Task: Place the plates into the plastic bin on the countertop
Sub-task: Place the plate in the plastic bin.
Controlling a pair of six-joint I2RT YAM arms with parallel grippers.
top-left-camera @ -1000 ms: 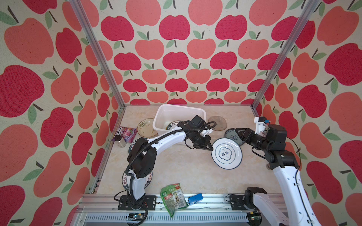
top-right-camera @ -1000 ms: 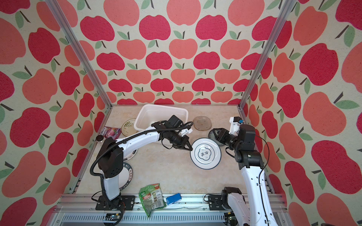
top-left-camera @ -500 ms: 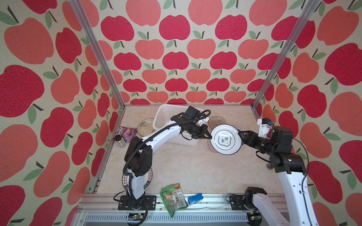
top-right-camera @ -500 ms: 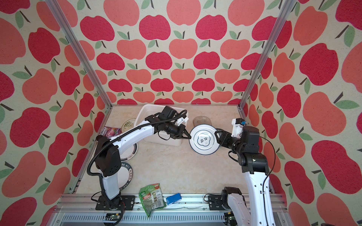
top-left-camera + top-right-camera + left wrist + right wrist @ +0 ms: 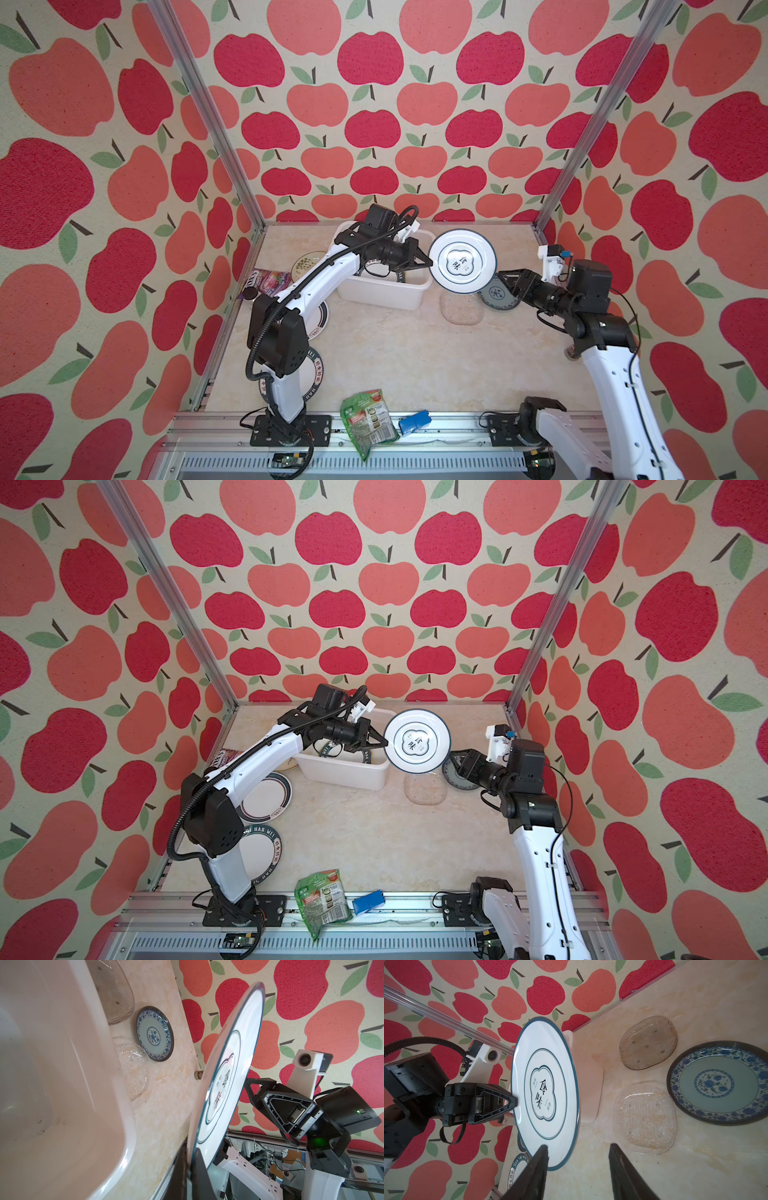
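- The left gripper (image 5: 430,262) is clamped on the edge of a round, glossy white plate with a teal rim line (image 5: 462,262). The plate stands on edge in the air just past the fingertips, its face showing dark characters in a cloud-shaped outline.
- Directly beneath and behind this gripper sits the white translucent rectangular plastic bin (image 5: 376,293), smooth-walled with rounded corners. A dark lettered plate rim (image 5: 328,748) shows inside it.
- Across the held plate, the right gripper (image 5: 578,1147) has its jaws spread and grasps nothing. One finger (image 5: 537,1165) is at the plate's rim, and I cannot tell whether it touches.
- Below the plate, on the beige marble-patterned countertop (image 5: 395,353), lies a ribbed, squarish clear glass dish (image 5: 644,1118). A smoky oval glass dish (image 5: 648,1043) and a round blue-patterned plate (image 5: 716,1084) lie beside it.
- Back by the left arm's base, two white round plates (image 5: 266,796) are partly hidden by the arm.
- Farthest off, a crinkled green snack packet (image 5: 368,419) overhangs the front rail.
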